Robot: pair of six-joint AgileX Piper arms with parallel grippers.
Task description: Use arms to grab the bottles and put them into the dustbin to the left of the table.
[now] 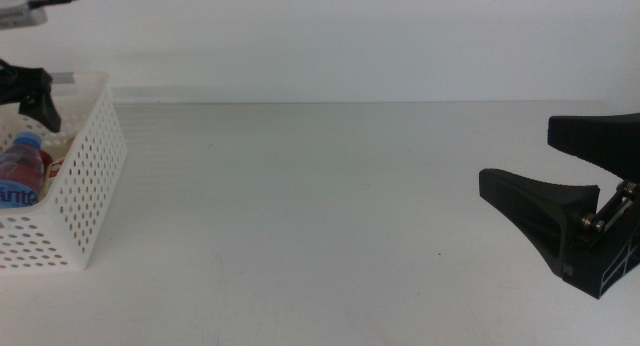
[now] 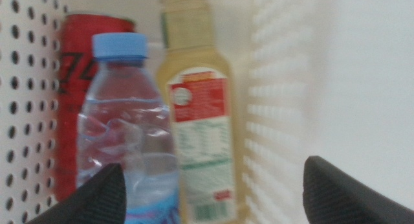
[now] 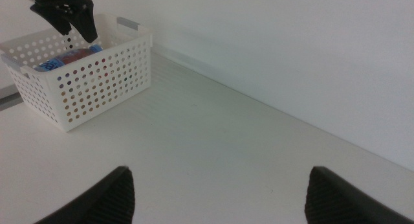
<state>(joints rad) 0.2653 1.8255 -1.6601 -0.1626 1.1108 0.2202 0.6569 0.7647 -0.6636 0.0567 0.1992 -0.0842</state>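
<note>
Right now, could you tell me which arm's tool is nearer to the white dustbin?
Left. The left tool hangs open directly over the dustbin; the right tool waits open across the table.

The desk (image 1: pixel 300 216) is plain white and matt. The dustbin (image 1: pixel 95 176) looks like white perforated plastic. Inside it, the water bottle (image 2: pixel 126 140) is clear, crinkled plastic with a blue cap, the tea bottle (image 2: pixel 197 120) carries a printed label, and the soda can (image 2: pixel 74 68) is red.

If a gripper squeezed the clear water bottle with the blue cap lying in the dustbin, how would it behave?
The water bottle would probably give under the squeeze: its thin clear wall already looks crumpled. It seems light, likely nearly empty. Being round and smooth, it might slip or roll against the tea bottle beside it.
</note>
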